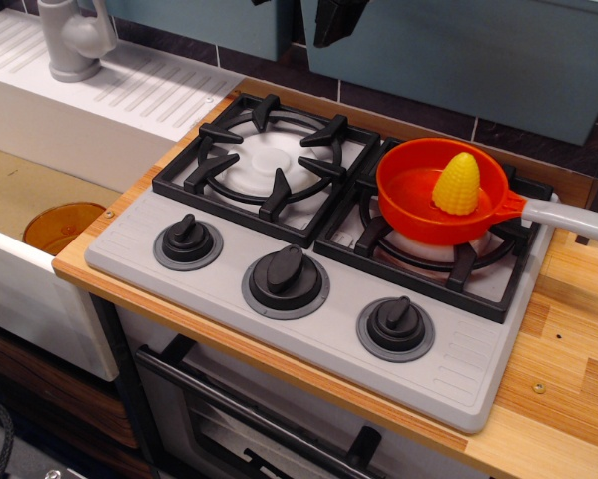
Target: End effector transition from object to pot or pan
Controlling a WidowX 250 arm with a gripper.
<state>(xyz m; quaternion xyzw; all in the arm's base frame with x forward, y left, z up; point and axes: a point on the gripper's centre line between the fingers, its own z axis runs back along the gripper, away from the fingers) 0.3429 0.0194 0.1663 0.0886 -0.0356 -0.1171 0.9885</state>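
The gripper (336, 22) hangs at the top edge, mostly cut off; whether its jaws are apart or together I cannot tell. The saucepan (440, 206) sits on the right burner, below and right, handle (570, 221) pointing right, corn (457, 184) inside.

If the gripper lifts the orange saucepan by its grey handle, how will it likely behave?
The saucepan looks like thin plastic, so probably light and stiff. The long handle sits off-centre, so it may tilt bowl-down. The corn standing loose inside would likely topple or roll.
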